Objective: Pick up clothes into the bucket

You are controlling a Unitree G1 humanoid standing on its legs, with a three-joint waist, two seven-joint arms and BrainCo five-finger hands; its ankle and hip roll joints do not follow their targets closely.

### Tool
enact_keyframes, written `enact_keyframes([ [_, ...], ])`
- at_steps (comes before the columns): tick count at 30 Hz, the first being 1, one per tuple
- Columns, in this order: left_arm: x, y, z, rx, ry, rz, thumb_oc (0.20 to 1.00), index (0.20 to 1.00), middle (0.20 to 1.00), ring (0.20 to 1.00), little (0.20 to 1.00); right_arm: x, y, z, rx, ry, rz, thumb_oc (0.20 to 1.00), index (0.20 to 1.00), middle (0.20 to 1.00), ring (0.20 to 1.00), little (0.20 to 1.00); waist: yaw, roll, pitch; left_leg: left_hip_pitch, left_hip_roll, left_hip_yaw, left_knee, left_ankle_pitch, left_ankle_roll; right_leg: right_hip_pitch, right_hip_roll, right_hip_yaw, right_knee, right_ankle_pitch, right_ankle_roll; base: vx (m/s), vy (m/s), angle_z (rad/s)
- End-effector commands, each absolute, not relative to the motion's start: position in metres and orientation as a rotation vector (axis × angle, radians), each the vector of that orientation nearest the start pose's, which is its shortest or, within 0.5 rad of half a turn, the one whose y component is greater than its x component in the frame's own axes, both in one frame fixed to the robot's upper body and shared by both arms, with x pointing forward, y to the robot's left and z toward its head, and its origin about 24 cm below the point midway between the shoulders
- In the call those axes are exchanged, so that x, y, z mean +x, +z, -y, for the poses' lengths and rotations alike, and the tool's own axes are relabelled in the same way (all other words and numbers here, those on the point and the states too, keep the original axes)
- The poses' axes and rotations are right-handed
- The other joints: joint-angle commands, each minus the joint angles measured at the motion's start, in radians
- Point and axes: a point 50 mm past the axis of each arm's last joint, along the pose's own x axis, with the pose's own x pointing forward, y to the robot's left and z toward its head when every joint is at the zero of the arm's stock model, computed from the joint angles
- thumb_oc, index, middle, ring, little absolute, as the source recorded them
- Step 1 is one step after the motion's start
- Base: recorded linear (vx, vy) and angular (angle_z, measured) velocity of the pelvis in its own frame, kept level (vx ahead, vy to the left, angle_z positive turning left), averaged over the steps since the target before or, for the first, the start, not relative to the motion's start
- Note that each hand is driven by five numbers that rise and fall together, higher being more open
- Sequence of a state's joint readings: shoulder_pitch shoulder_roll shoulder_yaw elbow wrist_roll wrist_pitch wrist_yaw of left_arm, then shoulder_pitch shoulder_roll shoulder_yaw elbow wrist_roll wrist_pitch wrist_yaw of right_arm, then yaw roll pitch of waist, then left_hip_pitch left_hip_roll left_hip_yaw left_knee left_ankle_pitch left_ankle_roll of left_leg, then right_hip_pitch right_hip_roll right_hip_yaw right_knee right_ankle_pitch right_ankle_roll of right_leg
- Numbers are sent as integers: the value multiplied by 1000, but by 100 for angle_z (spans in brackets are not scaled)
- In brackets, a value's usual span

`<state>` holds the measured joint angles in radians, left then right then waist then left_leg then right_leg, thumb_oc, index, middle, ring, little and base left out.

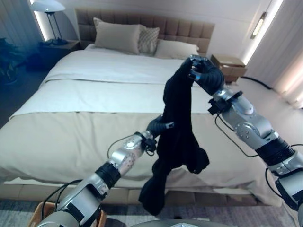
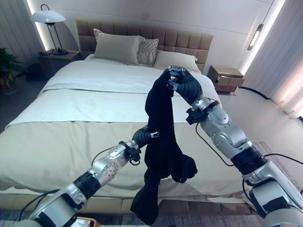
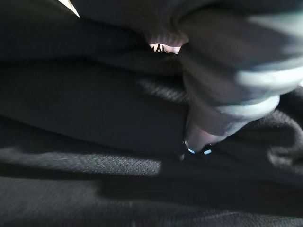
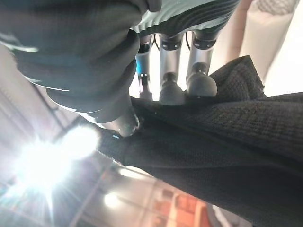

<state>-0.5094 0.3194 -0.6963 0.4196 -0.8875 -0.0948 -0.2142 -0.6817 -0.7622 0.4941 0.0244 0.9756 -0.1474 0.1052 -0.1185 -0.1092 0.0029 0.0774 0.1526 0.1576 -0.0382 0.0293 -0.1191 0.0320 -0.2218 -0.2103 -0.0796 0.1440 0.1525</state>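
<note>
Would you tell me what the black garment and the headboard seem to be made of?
Black garment: a soft matte knit, probably; the right wrist view shows a fine woven texture and it hangs limp. Headboard: padded beige upholstery, fabric or leather, stitched into panels.

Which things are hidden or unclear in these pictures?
- Left hand: its fingers are hidden behind the black garment in both eye views; the left wrist view is too blurred to tell the grip.
- Bucket: an orange-brown object is cut off by the bottom edge of the left eye view, so it cannot be identified.
- Garment type: bunched while hanging from the right hand, so it cannot be told.
</note>
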Motion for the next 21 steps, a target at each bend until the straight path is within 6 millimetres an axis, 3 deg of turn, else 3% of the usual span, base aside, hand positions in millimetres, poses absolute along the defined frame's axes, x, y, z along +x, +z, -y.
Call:
enact_keyframes([
  [1, 309, 51, -58, -297, -738, -138, 200, 200, 200, 200, 200, 323, 281, 138, 124, 640, 650, 200, 200, 200, 200, 200, 23, -13, -17, -54, 8, -13, 48, 8, 21, 63, -55, -35, 85, -38, 82, 0, 0, 0],
  [11, 309, 45, -82, -335, -579, -102, 200, 200, 200, 200, 200, 320, 286, 149, 134, 605, 687, 200, 200, 200, 200, 200, 43, -17, -17, -60, 5, -22, 54, 6, 24, 69, -58, -47, 85, -39, 78, 0, 0, 0],
  [16, 309, 69, -116, -248, -475, 48, 200, 200, 200, 200, 200, 312, 280, 168, 161, 536, 708, 200, 200, 200, 200, 200, 61, -15, -10, -67, 3, -30, 61, 7, 25, 72, -58, -55, 86, -44, 75, -11, -3, 8],
  [17, 308, 74, -125, -221, -459, 76, 200, 200, 200, 200, 200, 311, 277, 173, 161, 515, 708, 420, 420, 420, 420, 420, 66, -13, -8, -68, 2, -32, 61, 7, 26, 73, -58, -57, 86, -45, 75, -8, -4, 10],
  [18, 305, 78, -135, -191, -436, 102, 200, 200, 200, 200, 200, 310, 273, 179, 163, 491, 700, 859, 859, 859, 859, 859, 71, -12, -6, -69, 2, -34, 62, 7, 26, 74, -58, -59, 86, -46, 75, -8, -4, 4],
  [19, 302, 84, -146, -165, -407, 133, 200, 200, 200, 200, 200, 309, 269, 184, 167, 470, 693, 1000, 1000, 1000, 1000, 1000, 76, -11, -6, -70, 1, -35, 62, 7, 26, 74, -58, -60, 85, -47, 74, 0, 0, 0],
  [20, 296, 92, -164, -154, -364, 173, 200, 200, 200, 200, 200, 306, 261, 191, 171, 451, 675, 1000, 1000, 1000, 1000, 1000, 83, -7, -5, -72, 2, -38, 64, 7, 27, 75, -59, -62, 84, -49, 74, 0, 0, 0],
  [21, 296, 92, -164, -154, -364, 173, 200, 200, 200, 200, 200, 306, 261, 191, 171, 451, 675, 1000, 1000, 1000, 1000, 1000, 83, -7, -5, -73, 2, -38, 64, 7, 27, 75, -59, -62, 84, -49, 74, 0, 0, 0],
])
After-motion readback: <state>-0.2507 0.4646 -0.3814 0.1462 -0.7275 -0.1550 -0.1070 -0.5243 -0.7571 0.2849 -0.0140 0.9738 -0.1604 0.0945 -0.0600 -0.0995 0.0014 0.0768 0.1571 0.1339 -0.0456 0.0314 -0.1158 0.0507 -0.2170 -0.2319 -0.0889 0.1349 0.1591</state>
